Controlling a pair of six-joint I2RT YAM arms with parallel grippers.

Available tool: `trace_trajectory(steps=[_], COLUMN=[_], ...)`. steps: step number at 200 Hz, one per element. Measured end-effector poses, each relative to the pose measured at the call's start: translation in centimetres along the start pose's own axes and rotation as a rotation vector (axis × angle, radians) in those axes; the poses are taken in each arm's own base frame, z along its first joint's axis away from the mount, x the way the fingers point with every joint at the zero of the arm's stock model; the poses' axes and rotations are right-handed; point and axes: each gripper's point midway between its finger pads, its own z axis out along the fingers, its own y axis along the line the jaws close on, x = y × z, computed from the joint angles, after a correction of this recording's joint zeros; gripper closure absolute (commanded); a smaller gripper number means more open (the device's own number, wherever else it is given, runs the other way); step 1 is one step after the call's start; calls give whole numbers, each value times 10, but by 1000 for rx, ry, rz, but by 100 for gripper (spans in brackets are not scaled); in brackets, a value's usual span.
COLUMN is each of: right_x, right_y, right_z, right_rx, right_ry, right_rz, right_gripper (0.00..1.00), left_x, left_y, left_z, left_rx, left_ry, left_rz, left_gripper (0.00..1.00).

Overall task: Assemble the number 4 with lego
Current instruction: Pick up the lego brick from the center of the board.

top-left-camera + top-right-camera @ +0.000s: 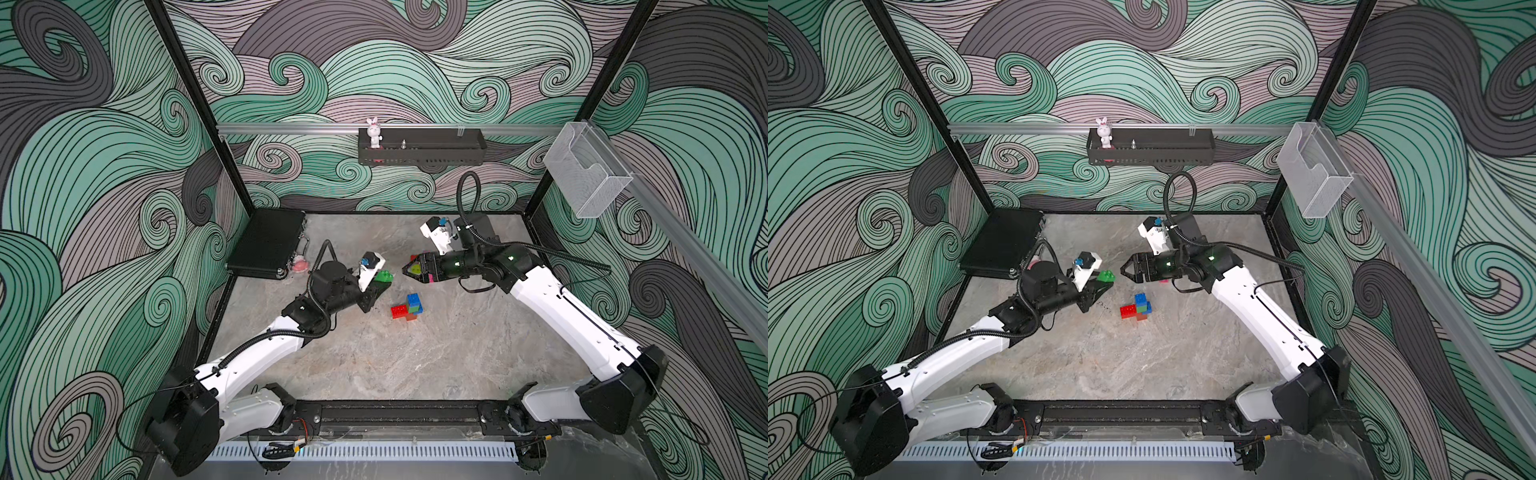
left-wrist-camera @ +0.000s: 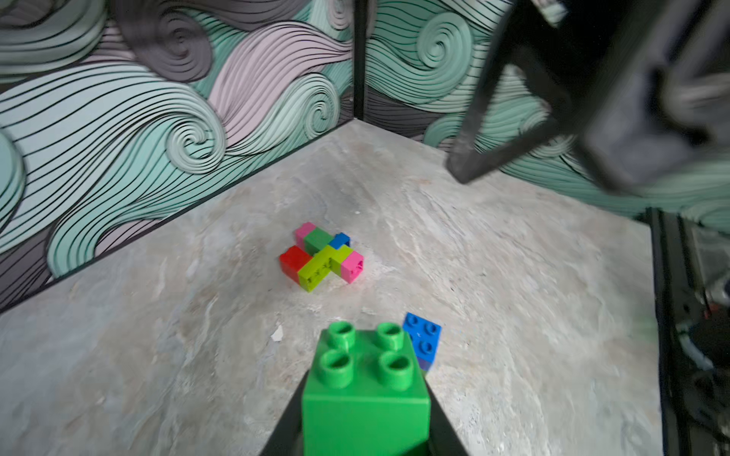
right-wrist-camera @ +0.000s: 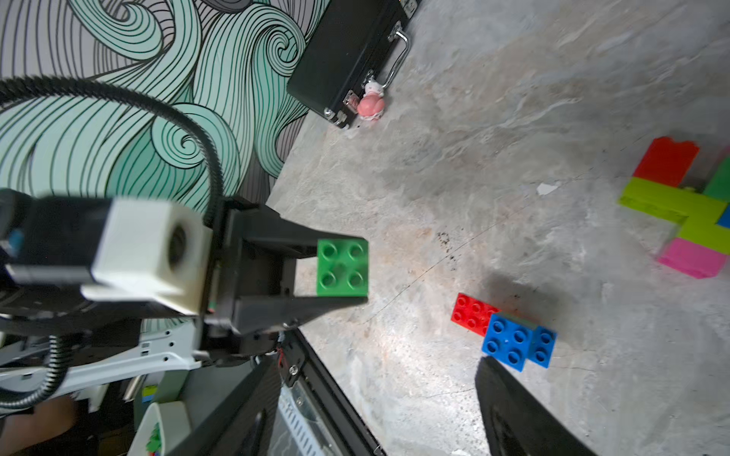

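Green brick in left claw; bunny in wall tray.

Black case, pink toy beside it

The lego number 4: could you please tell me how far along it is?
Done: lime, pink, red, green and blue bricks are joined into one flat cluster on the table, and a smaller red-and-blue stack stands apart. In hand: the left gripper holds a green brick aloft; the right gripper is open and empty. Left: no clear 4 yet; the green brick and stack are unattached.
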Motion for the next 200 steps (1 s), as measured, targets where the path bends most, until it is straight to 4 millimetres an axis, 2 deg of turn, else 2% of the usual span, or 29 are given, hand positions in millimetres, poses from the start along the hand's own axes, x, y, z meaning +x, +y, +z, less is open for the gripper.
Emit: trace_trajectory(steps=[15,35,84,132,176,200], right_x=[6,17,35,26,24,24], right_y=[4,8,12,14,13,11], right_z=[3,11,38,49,62,63], right_rx=[-22,-35,-68,-83,-70,-42], right_ry=[30,80,181,162,164,157], right_rz=[3,8,31,70,51,18], right_gripper=[31,35,41,50,72,76], left_x=[0,-10,-22,-21,-16,-15], left_y=[-7,-12,-18,-20,-21,-19], left_z=[2,2,3,3,4,4], left_rx=[22,28,34,37,42,29], left_ry=[-10,-56,-104,-106,-91,-86], left_rz=[73,151,233,247,229,215], left_gripper=[100,100,100,100,100,74])
